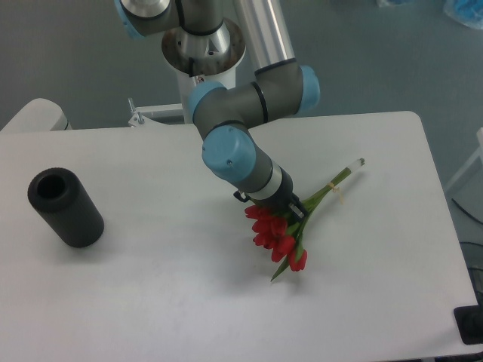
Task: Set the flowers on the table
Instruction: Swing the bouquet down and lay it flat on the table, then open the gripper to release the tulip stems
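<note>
The flowers (278,235), a small bunch of red tulips with green leaves, hang slanted over the white table (151,302), right of its middle. Their thin green stems (336,182) point up and to the right, and the red heads point down and to the left. My gripper (285,211) comes down from above onto the bunch where the heads meet the stems. Its dark fingers (294,204) are closed around the bunch, partly hidden by the wrist and the blossoms. The bunch is held clear of the tabletop.
A black cylinder (65,208) stands upright at the left of the table, open end facing up. The arm's base (204,45) stands at the table's far edge. The table's right edge (445,219) is near the stem tips.
</note>
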